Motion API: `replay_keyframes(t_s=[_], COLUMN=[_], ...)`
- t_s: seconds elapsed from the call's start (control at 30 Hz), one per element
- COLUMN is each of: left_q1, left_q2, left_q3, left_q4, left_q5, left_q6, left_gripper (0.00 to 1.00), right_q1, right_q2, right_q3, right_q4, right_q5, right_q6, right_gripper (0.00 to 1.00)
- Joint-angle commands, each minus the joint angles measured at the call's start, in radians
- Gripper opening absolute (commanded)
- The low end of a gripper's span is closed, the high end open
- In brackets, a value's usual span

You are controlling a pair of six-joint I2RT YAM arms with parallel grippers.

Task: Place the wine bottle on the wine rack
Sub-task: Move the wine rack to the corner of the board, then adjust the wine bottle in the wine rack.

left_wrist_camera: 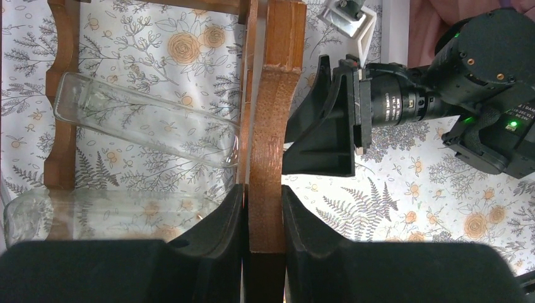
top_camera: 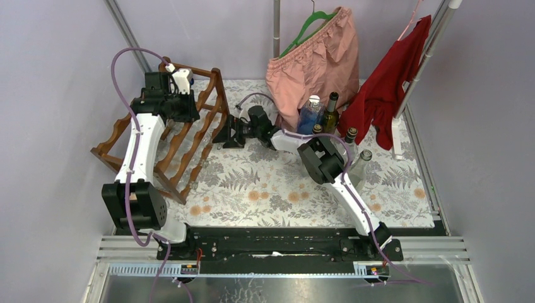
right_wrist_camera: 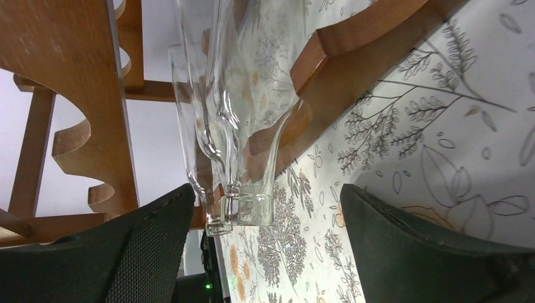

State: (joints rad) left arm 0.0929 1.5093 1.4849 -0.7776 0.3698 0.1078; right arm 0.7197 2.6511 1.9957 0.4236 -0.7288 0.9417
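Note:
The reddish-brown wine rack [top_camera: 189,136] stands at the left on the floral cloth. My left gripper [top_camera: 170,72] is at its top, shut on a wavy wooden rail [left_wrist_camera: 272,126]; the rail sits tight between the fingers [left_wrist_camera: 217,227]. Two clear glass wine bottles [left_wrist_camera: 145,126] [left_wrist_camera: 107,211] lie on the rack. My right gripper [top_camera: 222,134] is at the rack's right side and open. In the right wrist view the two bottle necks [right_wrist_camera: 249,208] stick out between its wide-apart fingers [right_wrist_camera: 126,252], which do not touch them.
More bottles [top_camera: 331,110] stand at the back right near my right arm's elbow. A pink garment [top_camera: 315,57] and a red one [top_camera: 391,82] hang on the rail behind. Metal frame posts [top_camera: 126,28] border the floral cloth [top_camera: 271,189].

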Motion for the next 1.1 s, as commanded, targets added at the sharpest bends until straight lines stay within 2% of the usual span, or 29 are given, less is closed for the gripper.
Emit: replay_keyframes(t_s=[0.0,0.17,0.33,0.43,0.67,0.83,1.07], left_q1=[-0.011,-0.013,-0.018,-0.020,-0.023,-0.024,-0.025], left_q2=[-0.014,-0.010,-0.008,-0.010,-0.015,-0.020,-0.030], left_q3=[-0.030,-0.024,-0.026,-0.028,-0.036,-0.046,-0.051], left_q4=[-0.059,-0.057,-0.057,-0.057,-0.051,-0.048,-0.046], left_q5=[0.104,0.105,0.106,0.105,0.105,0.109,0.109], left_q6=[-0.043,-0.042,-0.044,-0.044,-0.045,-0.048,-0.057], left_gripper=[0.03,0.03,0.04,0.04,0.06,0.07,0.07], right_q1=[0.024,0.031,0.030,0.030,0.030,0.020,0.015], right_q2=[-0.083,-0.070,-0.034,-0.021,-0.041,-0.056,-0.053], right_q3=[0.005,0.012,0.061,0.075,0.038,-0.020,-0.008], right_q4=[0.044,0.052,0.080,0.112,0.186,0.333,0.402], right_q5=[-0.034,-0.029,-0.028,-0.029,-0.058,-0.082,-0.119], right_q6=[0.012,0.029,0.065,0.095,0.111,0.168,0.170], right_gripper=[0.91,0.81,0.54,0.45,0.17,0.06,0.03])
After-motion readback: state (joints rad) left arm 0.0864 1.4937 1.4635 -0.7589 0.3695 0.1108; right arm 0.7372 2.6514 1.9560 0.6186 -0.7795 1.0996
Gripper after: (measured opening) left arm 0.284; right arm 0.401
